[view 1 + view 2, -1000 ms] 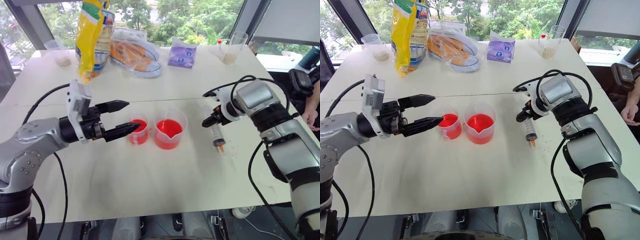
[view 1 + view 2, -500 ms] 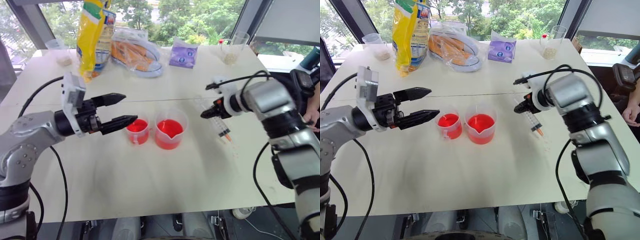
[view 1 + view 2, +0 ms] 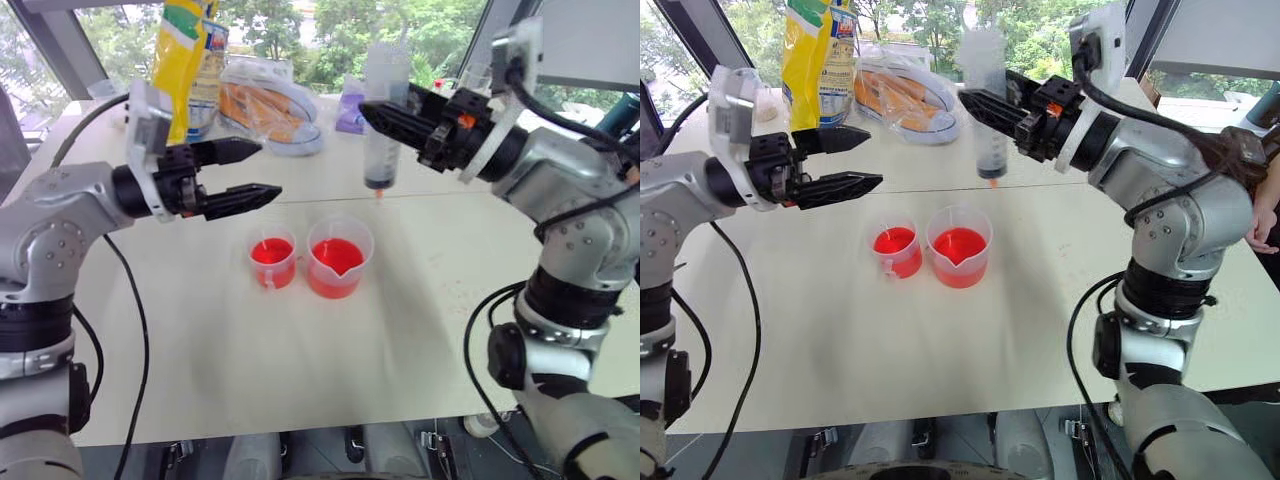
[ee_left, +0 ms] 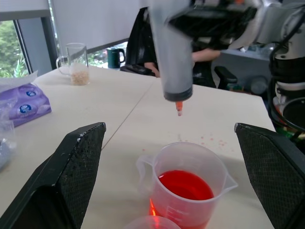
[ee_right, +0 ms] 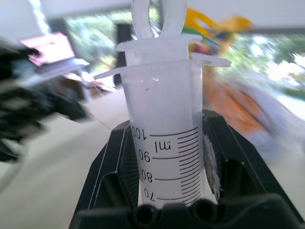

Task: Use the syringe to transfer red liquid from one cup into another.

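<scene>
My right gripper (image 3: 386, 122) is shut on the syringe (image 3: 383, 165), a clear graduated barrel held upright, white plunger on top and short orange tip pointing down. It hangs in the air above the table, just behind the cups. The wider spouted cup (image 3: 340, 258) holds red liquid (image 3: 338, 257). To its left stands the smaller, narrower cup (image 3: 272, 262), also with red liquid in it. My left gripper (image 3: 268, 170) is open and held level, pointing right, above and left of the smaller cup. The left wrist view shows the syringe (image 4: 172, 57) above the spouted cup (image 4: 188, 183).
A yellow bag (image 3: 185, 70), a plastic pack of orange items (image 3: 270, 105) and a purple packet (image 3: 352, 112) lie along the table's far side. A clear cup with beige grains (image 4: 76, 64) stands at the far right. A person's hand (image 3: 1260, 225) is beyond the right edge.
My right gripper has shut on the syringe, lifted it off the table and swung it up and to the left, turning it upright. My left gripper has risen a little.
</scene>
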Robot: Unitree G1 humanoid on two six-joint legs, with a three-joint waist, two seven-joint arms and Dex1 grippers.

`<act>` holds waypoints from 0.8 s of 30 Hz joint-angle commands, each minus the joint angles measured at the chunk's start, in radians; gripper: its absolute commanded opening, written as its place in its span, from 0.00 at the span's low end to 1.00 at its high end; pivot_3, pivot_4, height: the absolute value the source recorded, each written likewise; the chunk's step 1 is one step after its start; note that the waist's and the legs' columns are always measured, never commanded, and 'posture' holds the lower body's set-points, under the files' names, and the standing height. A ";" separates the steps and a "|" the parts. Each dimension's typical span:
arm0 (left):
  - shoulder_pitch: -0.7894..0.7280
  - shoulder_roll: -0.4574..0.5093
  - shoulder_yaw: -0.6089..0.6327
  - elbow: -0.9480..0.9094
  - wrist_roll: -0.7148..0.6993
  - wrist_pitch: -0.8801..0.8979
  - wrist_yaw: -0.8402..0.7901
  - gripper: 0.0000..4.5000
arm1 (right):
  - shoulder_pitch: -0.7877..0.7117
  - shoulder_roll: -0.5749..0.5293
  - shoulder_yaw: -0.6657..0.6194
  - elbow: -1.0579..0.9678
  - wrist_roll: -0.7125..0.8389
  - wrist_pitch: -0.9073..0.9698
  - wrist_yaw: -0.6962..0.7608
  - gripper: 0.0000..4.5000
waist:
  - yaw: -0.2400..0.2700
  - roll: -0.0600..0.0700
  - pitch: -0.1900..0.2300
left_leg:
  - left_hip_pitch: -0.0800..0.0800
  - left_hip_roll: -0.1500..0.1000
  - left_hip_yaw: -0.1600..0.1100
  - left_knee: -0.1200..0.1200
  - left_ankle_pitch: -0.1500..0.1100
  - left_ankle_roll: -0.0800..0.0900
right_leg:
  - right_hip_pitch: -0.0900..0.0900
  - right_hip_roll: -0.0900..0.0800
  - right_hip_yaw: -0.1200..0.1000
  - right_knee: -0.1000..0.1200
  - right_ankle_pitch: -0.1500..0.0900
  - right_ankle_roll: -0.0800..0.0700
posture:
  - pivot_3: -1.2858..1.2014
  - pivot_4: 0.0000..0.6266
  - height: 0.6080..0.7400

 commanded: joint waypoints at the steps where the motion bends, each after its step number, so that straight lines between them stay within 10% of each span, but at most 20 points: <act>1: -0.059 -0.008 -0.018 0.020 0.021 -0.011 -0.036 1.00 | 0.063 0.072 -0.023 -0.069 0.083 -0.088 -0.039 0.32 | 0.001 0.000 0.000 | 0.000 0.000 0.000 0.000 0.000 0.000 | 0.000 0.000 0.000 0.000 0.000 0.000 | 0.52 0.24 1.00; 12: -0.154 -0.053 -0.053 0.088 0.067 -0.009 -0.097 1.00 | 0.432 0.094 0.233 -0.047 -0.065 -0.472 0.046 0.32 | -0.003 0.000 0.000 | 0.001 0.000 -0.001 0.000 0.000 0.000 | 0.001 0.000 0.000 0.000 0.000 0.000 | 0.52 0.24 1.00; 24: -0.185 -0.166 -0.087 0.080 0.082 0.003 -0.079 1.00 | 0.519 0.047 0.326 0.021 -0.160 -0.614 0.051 0.32 | 0.001 0.000 0.000 | 0.001 0.000 -0.001 0.001 0.000 0.000 | 0.001 0.000 0.000 0.000 0.000 0.000 | 0.52 0.24 1.00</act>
